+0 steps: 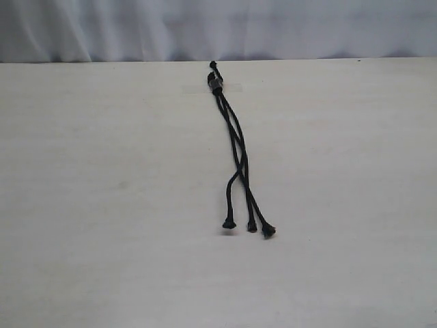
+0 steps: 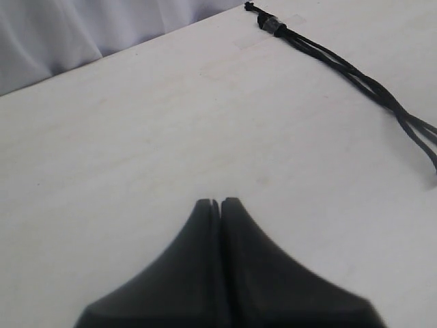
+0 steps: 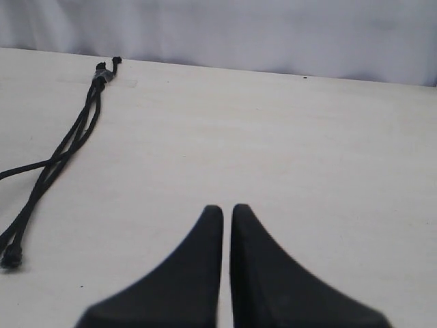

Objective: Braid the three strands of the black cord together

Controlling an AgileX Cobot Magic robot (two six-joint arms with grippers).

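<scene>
"Black cord (image 1: pixel 235 140) is lying flat on the pale table (image 1: pixel 102 205), running from twelve o'clock toward six in my exterior view. Its knot (image 1: pixel 216 83) is sitting at the twelve o'clock end, close to the table's far edge."

"What are the strands doing?"

"I'm seeing the three strands (image 1: pixel 243 164) leaving the knot together and crossing one another partway along. After that they're fanning out slightly, two heading roughly toward six o'clock and one toward five. The flared tips (image 1: pixel 252 227) are resting side by side near the middle of the table."

"And your grippers?"

"Neither is showing in the exterior view, so I'm going by the wrist cameras. The left gripper (image 2: pixel 218 202) is hovering over bare table with its fingers pressed together, clenched on nothing. The right gripper (image 3: pixel 227 210) is showing only a thin slit between its fingers, and it's gripping nothing either. The black cord is lying well apart from both."
</scene>
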